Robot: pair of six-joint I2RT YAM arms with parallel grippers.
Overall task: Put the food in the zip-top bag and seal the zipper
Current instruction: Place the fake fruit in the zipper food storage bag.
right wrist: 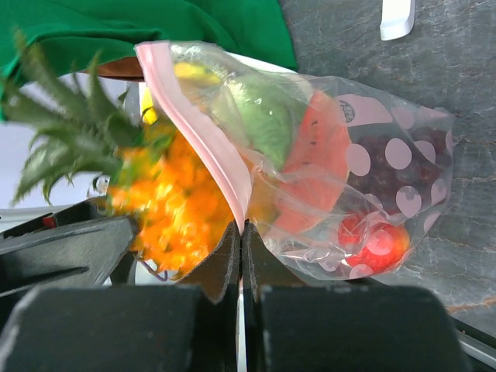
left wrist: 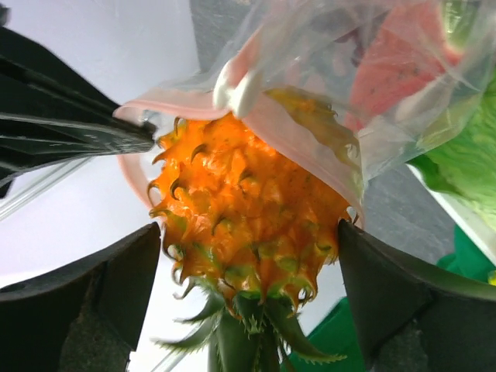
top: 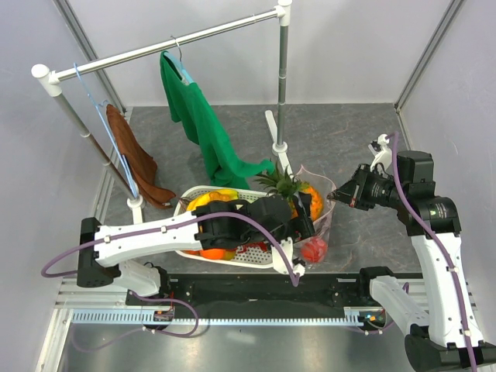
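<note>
The pineapple (left wrist: 248, 225) is crown up, its orange body partly inside the pink mouth of the zip-top bag (right wrist: 372, 178). My left gripper (left wrist: 249, 263) is open. Its fingers stand either side of the fruit, with a sliver of gap on the left. My right gripper (right wrist: 241, 232) is shut on the zipper (right wrist: 194, 124), pinching the pink strip at the bag's mouth. Inside the bag lie purple grapes (right wrist: 403, 174) and a red piece (right wrist: 372, 244). From above, the pineapple (top: 298, 192) and the bag (top: 322, 225) sit between the left gripper (top: 298, 209) and the right gripper (top: 335, 198).
A white perforated basket (top: 232, 256) with orange and yellow food lies under my left arm. Behind it stands a clothes rack (top: 283, 93) holding a green garment (top: 205, 132) and a brown one (top: 136, 159). The rack's white foot (top: 277, 143) stands just behind the bag.
</note>
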